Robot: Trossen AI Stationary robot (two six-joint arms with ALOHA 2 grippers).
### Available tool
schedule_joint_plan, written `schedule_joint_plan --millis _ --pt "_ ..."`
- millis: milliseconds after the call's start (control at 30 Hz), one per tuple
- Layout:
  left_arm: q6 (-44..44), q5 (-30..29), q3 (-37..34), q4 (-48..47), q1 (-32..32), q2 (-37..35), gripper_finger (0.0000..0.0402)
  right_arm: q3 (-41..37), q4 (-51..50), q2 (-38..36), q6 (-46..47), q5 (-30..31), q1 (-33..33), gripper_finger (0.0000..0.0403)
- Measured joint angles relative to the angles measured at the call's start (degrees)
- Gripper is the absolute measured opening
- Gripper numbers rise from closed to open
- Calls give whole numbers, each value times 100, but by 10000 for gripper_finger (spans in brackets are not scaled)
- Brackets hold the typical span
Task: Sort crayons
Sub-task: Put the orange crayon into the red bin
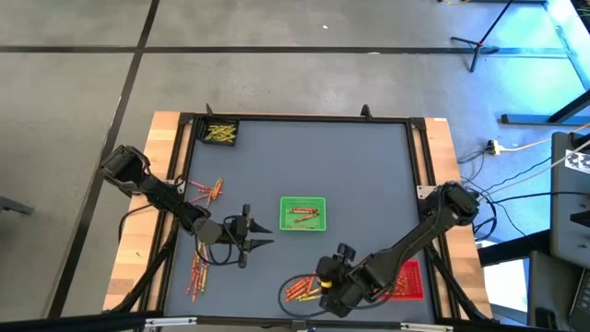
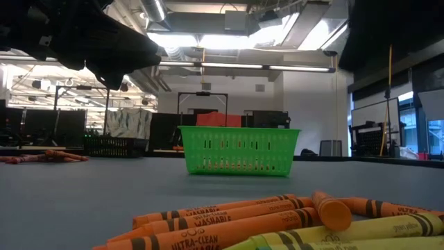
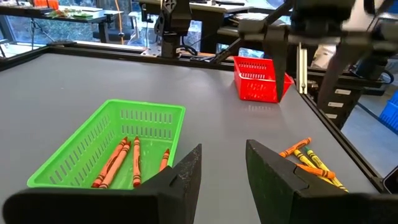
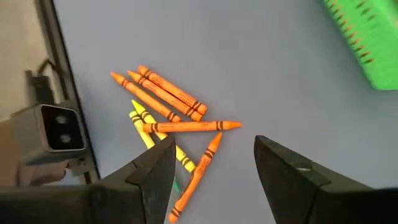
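Grey tabletop first: your right gripper [image 4: 211, 165] hung spread and empty over orange and yellow crayons [image 4: 171, 109] near the front edge (red tray [image 1: 410, 279] beside). Farther in, your left gripper [image 3: 222, 168] stood parted, empty, before the green tray [image 3: 87, 152] holding orange crayons.

Orange and yellow crayons [image 4: 168, 118] lying on grey table [image 1: 350, 166]; green tray [image 1: 302, 213] showing at 12; red tray [image 1: 407, 279], possibly mesh-patterned.

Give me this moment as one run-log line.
left gripper: open, empty, facing green tray | right gripper: open, empty, above near-edge crayon pile | green tray: holds orange crayons | red tray: contents unclear
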Motion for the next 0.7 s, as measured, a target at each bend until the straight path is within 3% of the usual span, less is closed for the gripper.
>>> schedule_joint_plan --millis 267,700 --pt "-1 1 0 1 0 -2 110 -4 163 549 41 -632 -213 216" --pt "-3 -1 2 -1 0 -2 110 -2 217 1107 54 -755 -282 215"
